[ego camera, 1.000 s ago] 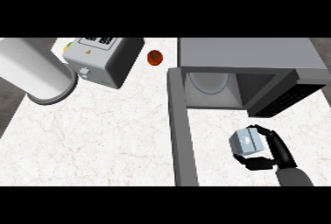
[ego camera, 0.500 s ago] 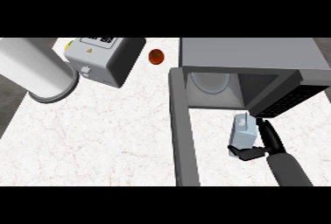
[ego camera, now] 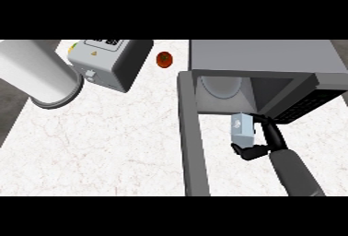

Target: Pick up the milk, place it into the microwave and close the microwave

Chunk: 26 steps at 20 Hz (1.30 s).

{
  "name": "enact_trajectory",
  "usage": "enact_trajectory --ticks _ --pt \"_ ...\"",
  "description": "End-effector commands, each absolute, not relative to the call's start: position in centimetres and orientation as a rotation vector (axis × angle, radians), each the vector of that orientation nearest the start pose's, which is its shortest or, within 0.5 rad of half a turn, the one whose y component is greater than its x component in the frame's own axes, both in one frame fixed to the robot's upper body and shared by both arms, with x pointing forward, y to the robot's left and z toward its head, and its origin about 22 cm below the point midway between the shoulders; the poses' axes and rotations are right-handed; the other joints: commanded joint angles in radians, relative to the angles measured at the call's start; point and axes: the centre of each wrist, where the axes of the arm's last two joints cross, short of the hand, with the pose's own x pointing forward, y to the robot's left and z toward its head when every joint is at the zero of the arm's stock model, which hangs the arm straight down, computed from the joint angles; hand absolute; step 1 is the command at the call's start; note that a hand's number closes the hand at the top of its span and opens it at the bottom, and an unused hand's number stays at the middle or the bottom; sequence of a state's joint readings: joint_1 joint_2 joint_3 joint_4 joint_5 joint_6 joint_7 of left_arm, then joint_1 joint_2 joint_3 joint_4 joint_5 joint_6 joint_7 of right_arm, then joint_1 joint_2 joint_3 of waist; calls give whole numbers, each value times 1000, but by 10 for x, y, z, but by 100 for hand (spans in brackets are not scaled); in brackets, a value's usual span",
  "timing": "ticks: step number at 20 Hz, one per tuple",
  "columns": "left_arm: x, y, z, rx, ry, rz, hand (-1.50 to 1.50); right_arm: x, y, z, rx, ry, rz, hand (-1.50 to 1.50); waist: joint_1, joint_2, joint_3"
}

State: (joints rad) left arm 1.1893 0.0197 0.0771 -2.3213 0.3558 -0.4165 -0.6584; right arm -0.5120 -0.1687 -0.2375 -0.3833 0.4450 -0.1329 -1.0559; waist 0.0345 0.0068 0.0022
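The robot's right hand [ego camera: 265,139], fingers curled round the milk [ego camera: 242,127], holds the carton just before the open mouth of the microwave [ego camera: 265,56] on the kitchen counter [ego camera: 102,138]. The carton's long axis points toward the cavity, which lies directly ahead of the hand. The door [ego camera: 192,143] stands swung wide to its left. The left hand is out of view, so the placing looks to fall to the right.
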Motion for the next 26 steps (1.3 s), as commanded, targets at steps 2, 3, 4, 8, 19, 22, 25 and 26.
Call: enact_trajectory --ticks 2,3,4,8,19,22,25,26 --pt "-27 294 71 42 -1971 228 -150 325 -257 -104 -21 -1997 578 150 -10 -5 -1" --pt "-30 285 66 66 -1973 231 -150 330 -248 -97 -9 -2006 580 150 -20 -13 -2" --pt "-40 299 65 69 -1992 233 -150 322 -257 -103 -58 -2010 580 150 -13 -10 -2" --pt "-50 303 75 85 -1956 231 -150 349 -226 -67 -121 -2051 619 150 -27 -17 -3" --pt "-42 312 72 85 -1944 236 -150 398 -192 1 -257 -1970 584 150 -5 -6 -2" --pt "-27 310 69 93 -1921 238 -150 411 -193 15 -244 -1943 606 150 -9 -2 -1" --pt "-18 311 50 76 -1927 236 -150 416 -179 12 -354 -1928 632 150 3 2 -2" --pt "-27 321 56 71 -1933 220 -150 430 -204 34 -392 -1920 597 150 21 7 -1"
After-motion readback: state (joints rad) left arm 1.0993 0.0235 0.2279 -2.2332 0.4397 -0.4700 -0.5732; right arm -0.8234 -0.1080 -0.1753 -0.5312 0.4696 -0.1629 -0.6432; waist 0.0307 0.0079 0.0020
